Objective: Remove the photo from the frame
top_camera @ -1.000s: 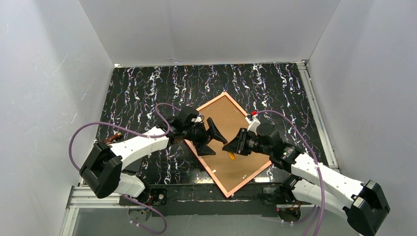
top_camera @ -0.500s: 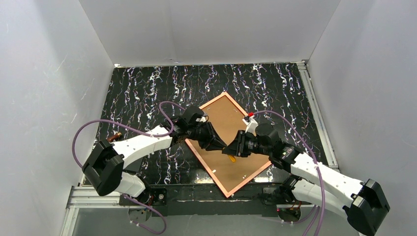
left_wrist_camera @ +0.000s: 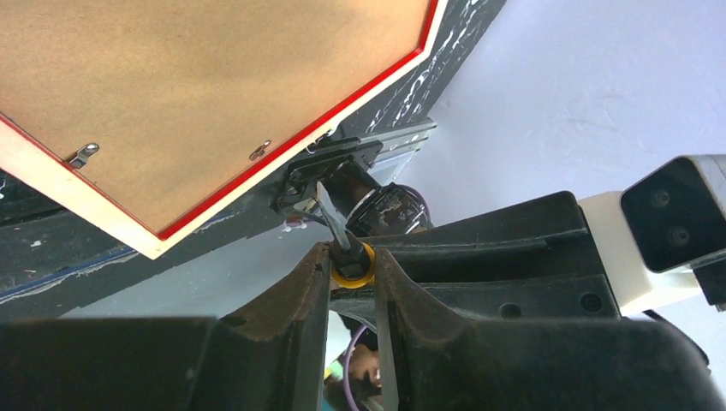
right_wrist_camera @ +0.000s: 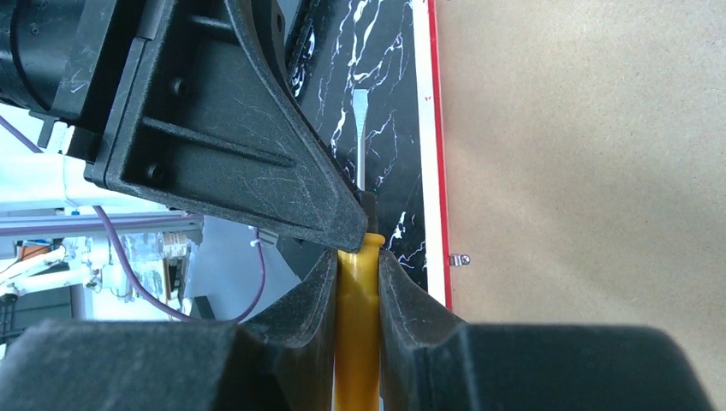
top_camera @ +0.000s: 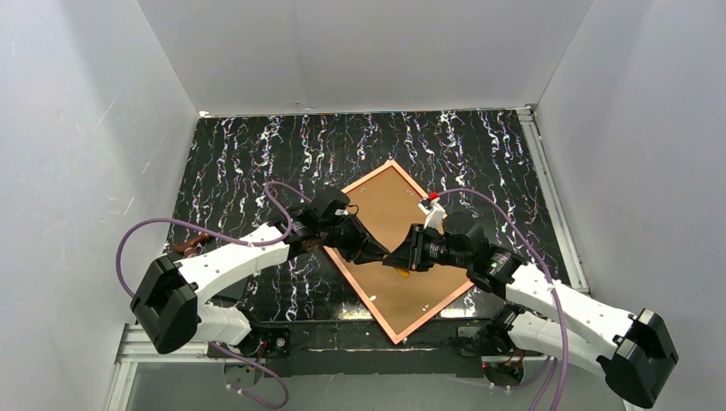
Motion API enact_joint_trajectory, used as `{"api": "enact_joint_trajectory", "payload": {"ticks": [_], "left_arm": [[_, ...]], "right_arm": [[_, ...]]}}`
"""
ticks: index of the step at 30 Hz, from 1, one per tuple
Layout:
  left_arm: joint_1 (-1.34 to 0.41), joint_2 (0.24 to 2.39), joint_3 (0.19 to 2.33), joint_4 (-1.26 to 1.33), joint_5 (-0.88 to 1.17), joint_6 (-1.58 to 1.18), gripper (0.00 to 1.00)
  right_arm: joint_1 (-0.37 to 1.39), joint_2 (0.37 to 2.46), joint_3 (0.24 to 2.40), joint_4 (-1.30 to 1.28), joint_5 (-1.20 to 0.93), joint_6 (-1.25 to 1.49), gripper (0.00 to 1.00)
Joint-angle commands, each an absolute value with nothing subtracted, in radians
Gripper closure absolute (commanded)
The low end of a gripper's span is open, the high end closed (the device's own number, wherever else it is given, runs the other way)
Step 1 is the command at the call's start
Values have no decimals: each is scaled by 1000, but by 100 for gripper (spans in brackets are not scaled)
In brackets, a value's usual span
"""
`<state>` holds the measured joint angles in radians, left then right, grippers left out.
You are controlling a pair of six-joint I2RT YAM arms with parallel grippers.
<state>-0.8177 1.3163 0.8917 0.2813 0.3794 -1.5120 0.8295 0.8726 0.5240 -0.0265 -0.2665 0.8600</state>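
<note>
Left fingers [left_wrist_camera: 300, 301] and right fingers [right_wrist_camera: 310, 300] tight on one yellow screwdriver [right_wrist_camera: 358, 342] (tip to tip) above the face-down frame [left_wrist_camera: 342, 106]

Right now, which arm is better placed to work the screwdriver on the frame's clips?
Probably right: the right gripper clamps the screwdriver by its yellow handle; the left gripper only pinches its collar by the shaft.
</note>
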Motion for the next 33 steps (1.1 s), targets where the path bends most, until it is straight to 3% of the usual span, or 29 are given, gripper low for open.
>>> {"api": "enact_joint_trajectory", "payload": {"ticks": [1, 3, 7, 8, 10, 17, 24, 33], "left_arm": [[-800, 1308, 888, 81, 248, -1549, 100], [-800, 1291, 894, 58, 222, -1557, 100], [-797, 1267, 893, 17, 193, -1587, 100], [-795, 1269, 893, 12, 195, -1592, 100], [-793, 1273, 890, 7, 205, -1621, 100], [-776, 1290, 863, 60, 288, -1718, 100], [-765, 1257, 853, 80, 346, -1767, 100], [-764, 1224, 817, 85, 349, -1813, 100]], "right_arm": [[826, 891, 594, 28, -272, 825, 99], [829, 901, 604, 7, -280, 811, 99], [833, 833, 572, -29, -231, 809, 51], [831, 814, 564, -31, -220, 805, 43], [833, 785, 557, -45, -217, 778, 37], [843, 698, 505, -53, -203, 671, 29], [844, 690, 380, 143, -192, 626, 28], [850, 892, 399, 382, -306, 700, 38]]}}
